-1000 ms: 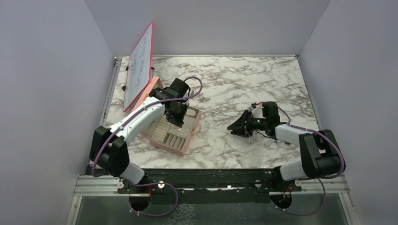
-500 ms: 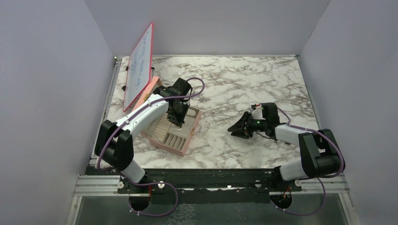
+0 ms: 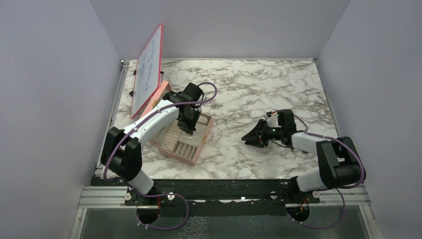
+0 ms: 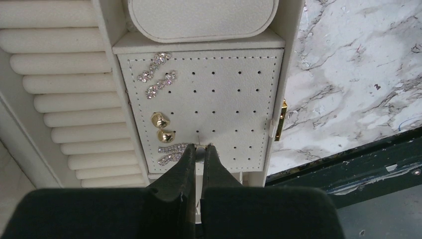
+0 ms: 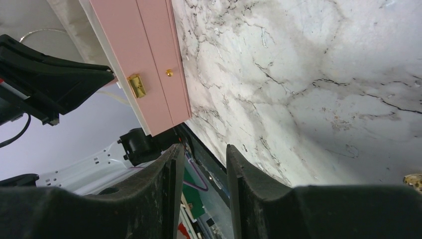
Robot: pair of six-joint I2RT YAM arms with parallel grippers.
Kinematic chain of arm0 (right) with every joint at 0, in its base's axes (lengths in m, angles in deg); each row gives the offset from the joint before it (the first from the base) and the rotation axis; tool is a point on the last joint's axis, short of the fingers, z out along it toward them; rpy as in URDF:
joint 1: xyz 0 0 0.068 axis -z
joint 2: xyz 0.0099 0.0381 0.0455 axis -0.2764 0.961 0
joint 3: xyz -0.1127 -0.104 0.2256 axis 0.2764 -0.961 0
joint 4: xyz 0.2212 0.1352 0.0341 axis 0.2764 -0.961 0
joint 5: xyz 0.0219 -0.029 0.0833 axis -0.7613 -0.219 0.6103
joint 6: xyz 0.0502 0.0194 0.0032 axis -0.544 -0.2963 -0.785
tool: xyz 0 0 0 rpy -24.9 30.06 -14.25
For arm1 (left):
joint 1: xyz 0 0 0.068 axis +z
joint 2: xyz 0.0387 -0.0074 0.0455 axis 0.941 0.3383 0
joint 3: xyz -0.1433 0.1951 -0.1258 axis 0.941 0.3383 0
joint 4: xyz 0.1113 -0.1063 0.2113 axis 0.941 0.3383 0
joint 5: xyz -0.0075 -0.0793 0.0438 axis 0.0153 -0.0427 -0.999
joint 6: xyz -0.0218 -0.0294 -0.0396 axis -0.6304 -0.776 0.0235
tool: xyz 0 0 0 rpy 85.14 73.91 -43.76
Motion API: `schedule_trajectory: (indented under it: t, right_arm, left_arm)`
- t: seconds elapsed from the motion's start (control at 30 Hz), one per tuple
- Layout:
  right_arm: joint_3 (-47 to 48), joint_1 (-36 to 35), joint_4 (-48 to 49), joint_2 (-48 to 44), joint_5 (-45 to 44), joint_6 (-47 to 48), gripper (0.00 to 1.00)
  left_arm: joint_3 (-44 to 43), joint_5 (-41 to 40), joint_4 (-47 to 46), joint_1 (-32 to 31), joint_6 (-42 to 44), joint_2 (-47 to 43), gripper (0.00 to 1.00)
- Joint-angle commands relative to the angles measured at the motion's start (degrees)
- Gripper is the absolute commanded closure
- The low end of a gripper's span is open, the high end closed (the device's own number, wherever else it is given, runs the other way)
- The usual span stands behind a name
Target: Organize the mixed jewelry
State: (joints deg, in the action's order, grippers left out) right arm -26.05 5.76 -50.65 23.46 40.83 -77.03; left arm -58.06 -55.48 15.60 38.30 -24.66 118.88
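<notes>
In the left wrist view my left gripper (image 4: pixel 200 147) is shut on a tiny silvery stud, its tips right at the perforated beige panel (image 4: pixel 234 99) of the pink box (image 3: pixel 191 154). Pinned on that panel are two crystal pieces (image 4: pixel 155 67), two gold studs (image 4: pixel 160 119) and two more crystal strips (image 4: pixel 171 149) beside the fingertips. In the top view the left gripper (image 3: pixel 186 127) is over the box. My right gripper (image 3: pixel 250 137) lies low over the marble, open and empty (image 5: pixel 203 149). A small gold piece (image 5: pixel 414 180) shows at the right wrist view's edge.
Padded ring rolls (image 4: pixel 64 89) fill the box's left section, and a cushion (image 4: pixel 199 20) sits beyond the panel. The box's open pink lid (image 3: pixel 158 94) leans behind it. A red-framed whiteboard (image 3: pixel 148 69) stands at the far left. Walls enclose the marble table (image 3: pixel 259 89).
The right gripper's fingers have drawn a little closer together. The left arm's elbow shifted slightly inward while its gripper stayed shut over the box panel.
</notes>
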Motion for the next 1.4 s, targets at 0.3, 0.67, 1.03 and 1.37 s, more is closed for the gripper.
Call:
schedule_trajectory:
  t: [0.3,0.67,1.03,1.37]
  right_arm:
    - [0.1,0.0,-1.1,0.6,-1.5,1.1,0.6]
    - [0.1,0.0,-1.1,1.0,-1.6,1.0,0.61]
    - [0.1,0.0,-0.7,0.7,-0.9,1.1,0.61]
    - [-0.1,0.0,-0.3,0.6,-0.7,0.9,0.61]
  left_arm:
    - [0.9,-0.7,-1.5,0.4,0.7,0.9,1.0]
    - [1.4,-0.8,-1.5,0.4,0.6,0.8,1.0]
    - [0.7,0.4,-1.8,0.4,0.6,1.3,0.89]
    - [0.8,1.6,-1.8,0.4,0.5,0.8,0.79]
